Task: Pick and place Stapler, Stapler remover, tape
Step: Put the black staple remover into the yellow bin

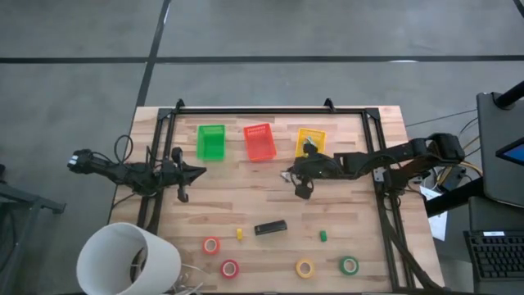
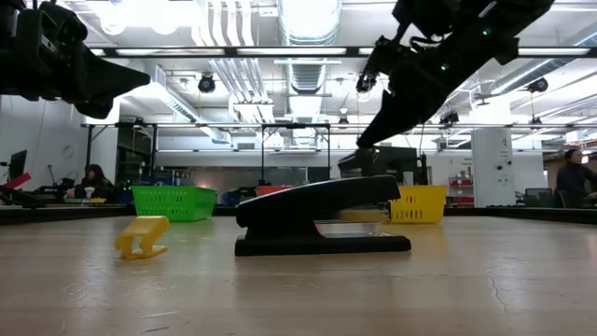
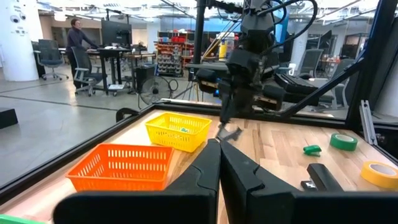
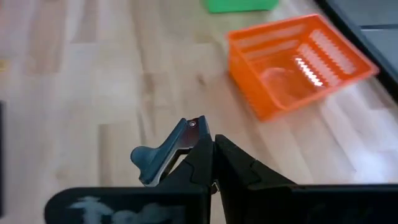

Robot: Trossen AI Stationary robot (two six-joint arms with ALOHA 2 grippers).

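Note:
My right gripper hovers over the table's middle, in front of the yellow basket, shut on a small grey-blue staple remover. The black stapler lies flat on its base toward the near edge and fills the middle of the low view as the stapler. Two red tape rolls, a yellow roll and a green roll lie flat along the near edge. My left gripper waits shut at the table's left side, touching nothing. My right gripper pinches the staple remover between its two fingers at its riveted end. The remover's grey jaws stick out sideways past the fingertips. In the left wrist view the staple remover hangs just below the gripper, lifted clear of the table.
A green basket, an orange-red basket and the yellow basket stand in a row at the far side. A small yellow piece and a small green piece flank the stapler. A white bucket-like thing overlaps the near left corner.

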